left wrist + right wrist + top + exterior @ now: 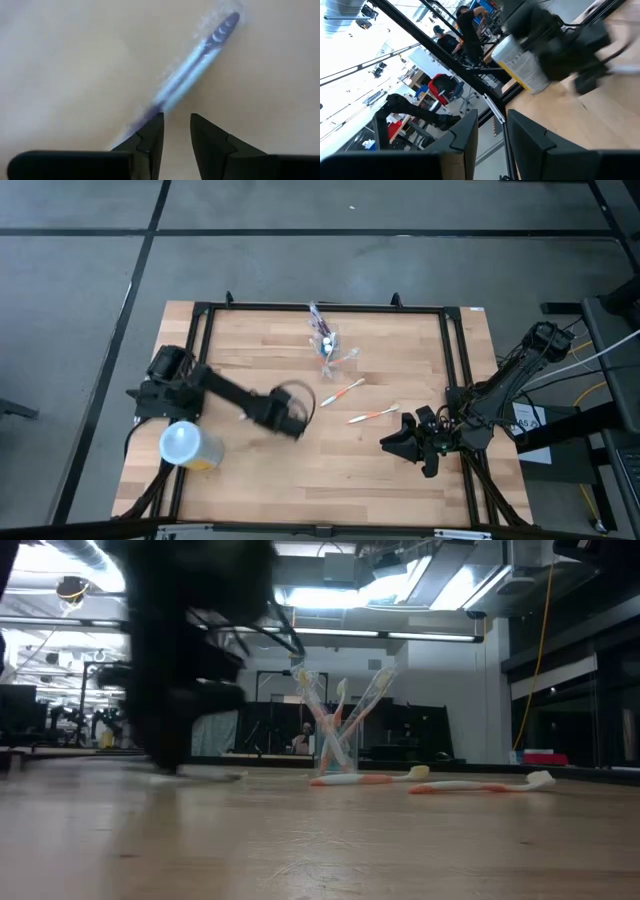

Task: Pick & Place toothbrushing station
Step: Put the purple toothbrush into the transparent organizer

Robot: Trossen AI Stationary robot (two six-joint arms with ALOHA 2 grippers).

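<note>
— Where is the small clear plastic cup-like toothbrush holder [326,345]?
— Upright at the wooden worktop's [260,480] far middle, toothbrushes inside.
— And the arms?
— Left gripper [296,420] fingers slightly parted over a blue-handled toothbrush [195,70]; right gripper [392,442] empty, fingers narrowly apart.

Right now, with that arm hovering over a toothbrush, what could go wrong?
The left end effector has its fingers only slightly apart over a toothbrush lying flat on the wood, so it might slip off or just push it away. The clear holder already has several brushes leaning out, so it looks easy to tip. The white tub stands beside the left arm and could get bumped.
</note>
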